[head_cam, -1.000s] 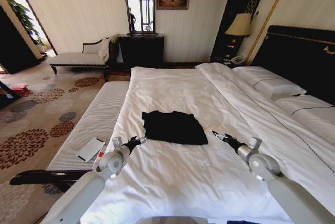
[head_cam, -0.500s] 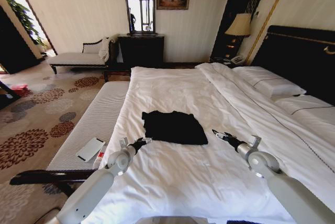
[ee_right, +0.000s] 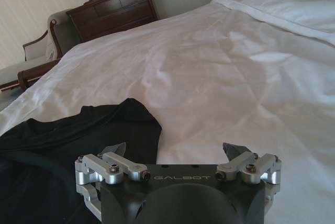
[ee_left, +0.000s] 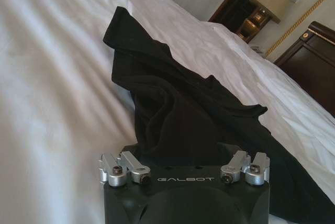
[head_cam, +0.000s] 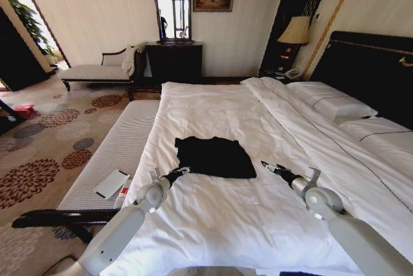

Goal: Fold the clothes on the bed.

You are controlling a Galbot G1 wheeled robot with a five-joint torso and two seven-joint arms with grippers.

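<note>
reaching left gripper (head_cam: 183, 171) meets black t-shirt (head_cam: 215, 157); right gripper (head_cam: 265, 164) spread beside it.

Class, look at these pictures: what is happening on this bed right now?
A two-armed robot is working on a black T-shirt lying bunched on the white bed. Its left pincer is at the shirt's near left corner, and the left wrist view shows the fabric right at it. The right pincer is open just off the shirt's near right corner, holding nothing. The shirt is not yet neatly folded.
</note>
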